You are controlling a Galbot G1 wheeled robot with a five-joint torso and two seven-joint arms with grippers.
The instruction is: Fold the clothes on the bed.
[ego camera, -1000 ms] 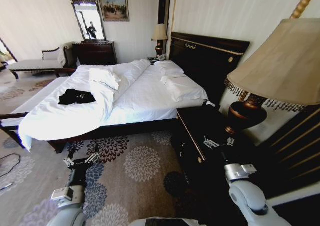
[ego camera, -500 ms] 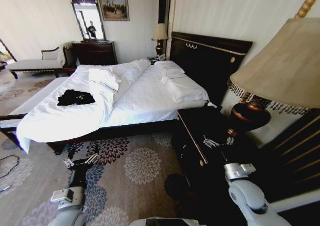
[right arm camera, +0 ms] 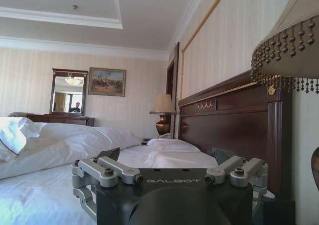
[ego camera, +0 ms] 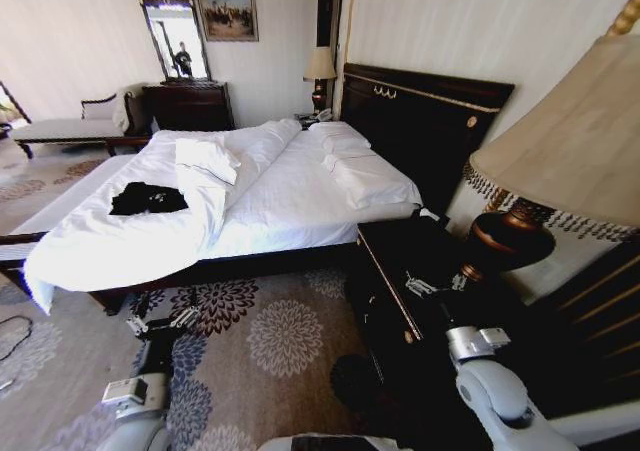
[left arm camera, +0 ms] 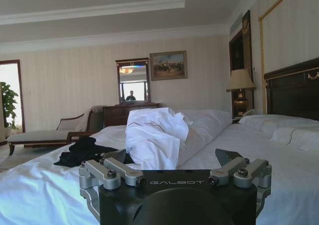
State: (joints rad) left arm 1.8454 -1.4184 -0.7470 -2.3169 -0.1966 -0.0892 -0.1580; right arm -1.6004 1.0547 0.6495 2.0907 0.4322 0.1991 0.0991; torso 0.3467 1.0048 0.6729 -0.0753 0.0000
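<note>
Black T-shirt [ego camera: 148, 199] crumpled on bed [ego camera: 290, 196], lettering unreadable; both grippers' jaws spread, empty.

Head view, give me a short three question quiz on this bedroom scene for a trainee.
1. True or false: the T-shirt is already folded flat.
2. Where does the T-shirt lie? A) on the pillows B) on the duvet near the bed's foot C) on the carpet
3. Fill in: the left gripper hangs over the ____, short of the bed.

Key
1. False: it lies crumpled.
2. B
3. carpet. The right gripper hangs by the nightstand; both have open jaws.
</note>
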